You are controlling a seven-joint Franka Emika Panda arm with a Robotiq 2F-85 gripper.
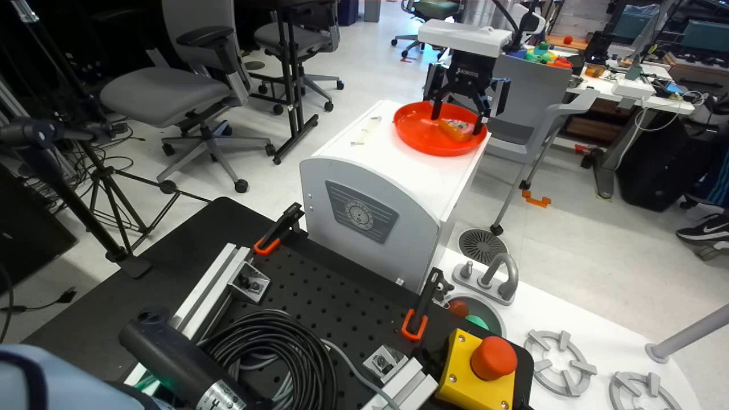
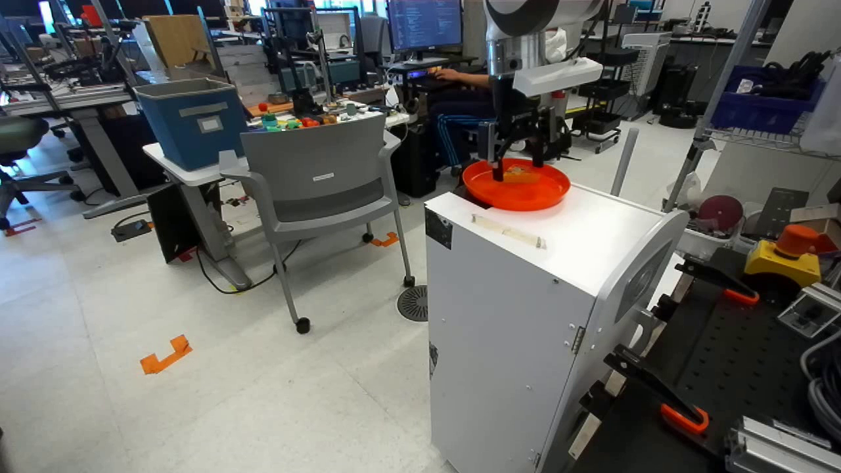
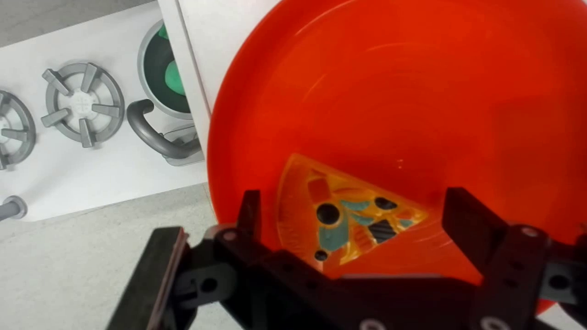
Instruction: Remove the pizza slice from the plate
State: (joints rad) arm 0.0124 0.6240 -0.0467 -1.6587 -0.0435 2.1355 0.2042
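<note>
The pizza slice (image 3: 339,215), a glossy wedge, lies in the smooth round orange plate (image 3: 390,91) on the white worktop (image 1: 387,151); black fingers (image 3: 470,229) stand apart, the wedge between them. The gripper (image 1: 457,121) reads "ROBOTIQ"; the dial (image 1: 359,215) seems too small to read.

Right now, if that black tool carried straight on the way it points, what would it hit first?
Most likely the orange plate: the open tool points down into it, with fingertips beyond either end of the pizza slice. Any gap beneath them is hard to judge.
</note>
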